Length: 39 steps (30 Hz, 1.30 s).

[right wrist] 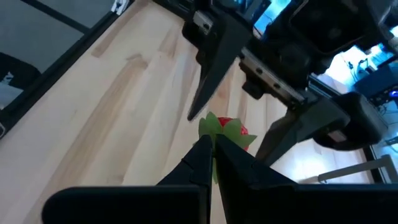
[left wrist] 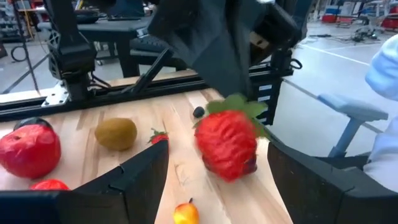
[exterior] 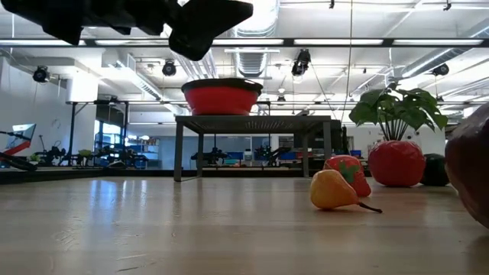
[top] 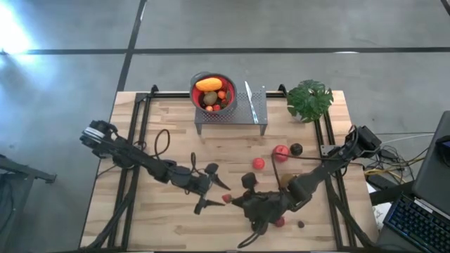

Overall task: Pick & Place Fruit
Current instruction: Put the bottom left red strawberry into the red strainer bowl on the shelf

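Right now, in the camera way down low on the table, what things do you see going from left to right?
Red bowl up on the metal stand → yellow pear → strawberry → big red apple with the leafy plant behind it.

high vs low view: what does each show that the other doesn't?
Only high: both arms whole, the left gripper open beside a strawberry that the shut right gripper holds, the fruit inside the bowl, and a knife on the rack.
Only low: the room behind the table, a small yellow pear in front of a strawberry, and the bowl from the side.
Both: bowl on the rack, plant, red apple.
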Each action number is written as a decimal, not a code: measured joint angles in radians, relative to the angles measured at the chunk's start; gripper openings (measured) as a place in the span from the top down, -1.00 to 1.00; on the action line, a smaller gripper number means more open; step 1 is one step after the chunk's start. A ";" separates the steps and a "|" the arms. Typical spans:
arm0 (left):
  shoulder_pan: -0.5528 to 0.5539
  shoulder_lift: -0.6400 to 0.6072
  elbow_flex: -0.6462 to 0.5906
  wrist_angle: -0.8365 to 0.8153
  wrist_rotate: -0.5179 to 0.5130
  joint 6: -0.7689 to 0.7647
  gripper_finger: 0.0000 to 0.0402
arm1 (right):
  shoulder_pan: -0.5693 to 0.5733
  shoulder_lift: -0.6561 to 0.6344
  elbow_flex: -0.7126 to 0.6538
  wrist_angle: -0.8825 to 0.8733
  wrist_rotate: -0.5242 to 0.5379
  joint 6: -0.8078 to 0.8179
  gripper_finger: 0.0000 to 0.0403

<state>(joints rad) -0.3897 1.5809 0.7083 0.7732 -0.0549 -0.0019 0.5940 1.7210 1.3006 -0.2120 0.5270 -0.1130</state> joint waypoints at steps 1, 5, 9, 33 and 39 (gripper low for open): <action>0.000 -0.001 0.000 0.003 0.000 0.000 -0.39 | -0.002 0.000 0.000 0.005 0.000 -0.002 0.96; 0.005 -0.001 0.000 0.001 0.001 0.002 -0.39 | -0.011 0.000 0.000 0.012 0.000 -0.016 0.96; 0.009 -0.001 0.000 0.003 0.008 0.007 -0.39 | -0.020 0.000 0.000 0.017 0.000 -0.022 0.96; 0.011 -0.003 0.013 -0.013 0.018 0.021 0.27 | -0.036 0.000 0.000 0.017 -0.001 -0.025 0.96; 0.011 -0.003 0.012 -0.012 0.018 0.021 0.23 | -0.036 0.000 0.000 0.016 -0.001 -0.010 0.96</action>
<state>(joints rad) -0.3786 1.5784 0.7204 0.7609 -0.0368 0.0189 0.5579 1.7210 1.3010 -0.1955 0.5259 -0.1229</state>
